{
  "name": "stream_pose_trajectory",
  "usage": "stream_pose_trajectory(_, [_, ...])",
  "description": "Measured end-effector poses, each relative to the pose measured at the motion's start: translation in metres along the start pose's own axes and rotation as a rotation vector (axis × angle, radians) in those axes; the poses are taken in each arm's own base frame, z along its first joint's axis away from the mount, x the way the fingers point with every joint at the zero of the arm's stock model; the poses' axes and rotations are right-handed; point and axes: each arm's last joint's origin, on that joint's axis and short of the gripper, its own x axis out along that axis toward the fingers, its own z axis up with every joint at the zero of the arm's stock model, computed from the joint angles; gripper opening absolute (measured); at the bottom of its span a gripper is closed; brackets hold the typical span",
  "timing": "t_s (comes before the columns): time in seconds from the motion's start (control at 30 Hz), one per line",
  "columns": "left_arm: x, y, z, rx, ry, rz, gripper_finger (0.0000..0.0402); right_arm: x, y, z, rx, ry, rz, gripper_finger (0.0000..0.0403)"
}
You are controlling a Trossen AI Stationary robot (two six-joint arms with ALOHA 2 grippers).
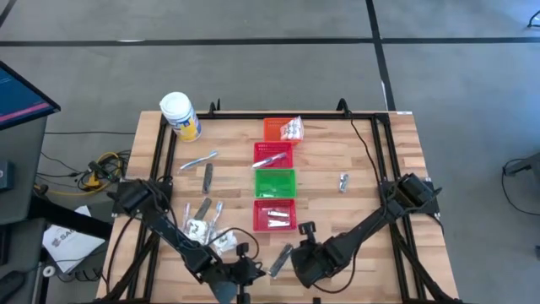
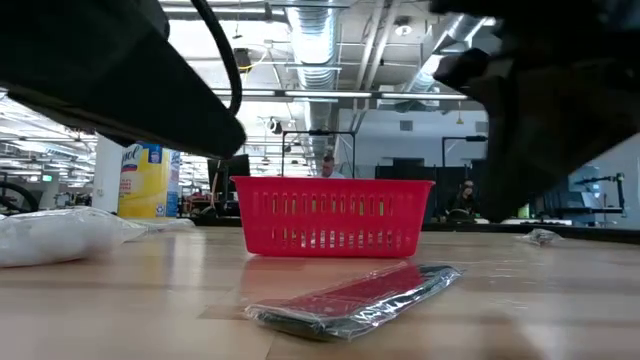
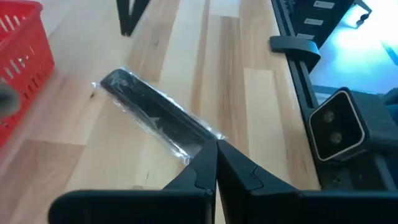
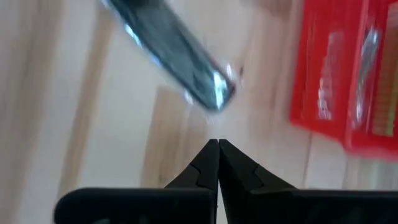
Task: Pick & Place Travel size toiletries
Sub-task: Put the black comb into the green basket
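Left gripper: I see it closed, empty, beside wrapped dark strip.
Right gripper: closed, empty.
Low view: arm undersides.

The red basket is cut off by the right wrist view's edge, and the dark flat strip shows blurred.

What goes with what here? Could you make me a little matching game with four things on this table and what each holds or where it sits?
Things:
1. orange basket
2. green basket
3. white jar
4. dark wrapped strip

Descriptions:
a. lies between the two grippers
b. looks empty
c. stands at the far left corner
d. a clear sachet pokes over its rim

Pairs: 1-d, 2-b, 3-c, 4-a
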Motion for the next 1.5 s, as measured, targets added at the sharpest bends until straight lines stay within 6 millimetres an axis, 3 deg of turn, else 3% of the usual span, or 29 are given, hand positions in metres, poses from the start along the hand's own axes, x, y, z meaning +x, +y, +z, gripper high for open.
stream_pose_trajectory(0.23, [-0.001, 0.001, 0.001, -0.048, 0.002, 0.007, 0.0000, -0.013, 0.011, -0.008, -0.021, -0.022, -0.042, 0.0000])
stream_pose_trajectory(0.6, [-0.015, 0.013, 0.018, 0.010, -0.018, 0.121, 0.0000, -0.032, -0.010, -0.034, 0.070, -0.167, -0.111, 0.0000])
stream_pose_trajectory(0.83, [-0.018, 0.014, 0.023, 0.010, -0.026, 0.119, 0.0000, -0.054, -0.018, -0.039, 0.167, -0.423, 0.010, 0.0000])
stream_pose_trajectory(1.03, [-0.008, 0.003, 0.035, -0.006, -0.055, 0.116, 0.0000, -0.077, -0.004, -0.030, 0.189, -0.727, 0.153, 0.0000])
stream_pose_trajectory(1.27, [0.012, -0.012, 0.052, 0.012, -0.088, 0.125, 0.0000, -0.079, -0.004, -0.026, 0.219, -0.760, 0.101, 0.0000])
stream_pose_trajectory(1.5, [0.034, -0.020, 0.039, -0.062, -0.048, 0.134, 0.0000, -0.076, -0.008, -0.027, 0.231, -0.768, 0.000, 0.0000])
